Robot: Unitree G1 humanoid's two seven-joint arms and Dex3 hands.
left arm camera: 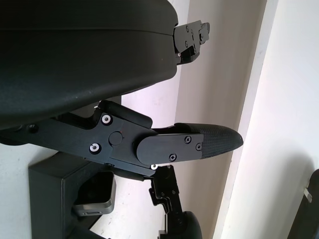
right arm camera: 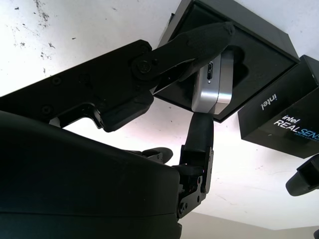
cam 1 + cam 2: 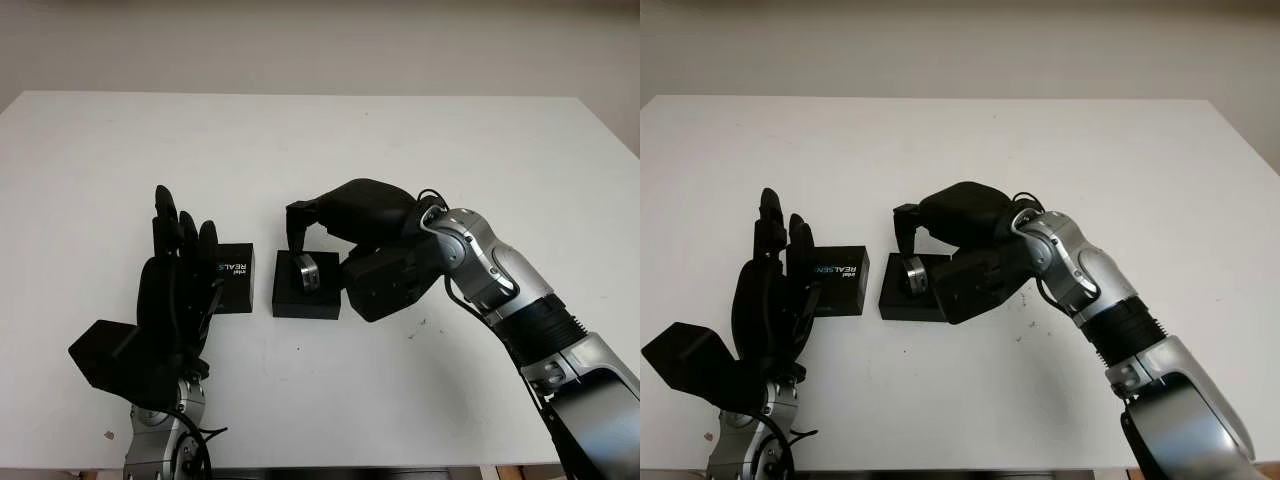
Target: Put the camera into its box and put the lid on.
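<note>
Silver-cased and small, the camera (image 2: 213,84) sits tilted in the foam cutout of the open black box (image 3: 305,300), pinched between the fingers of the right robot hand (image 3: 300,240). It looks not fully seated, so releasing now could leave it propped on the recess edge and block the lid. The Intel RealSense lid (image 3: 835,280) lies on the white desk (image 3: 330,140) just beside the box. The left robot hand (image 3: 180,290), released and holding nothing, hovers touching-close; a careless reach could shove the lid.
</note>
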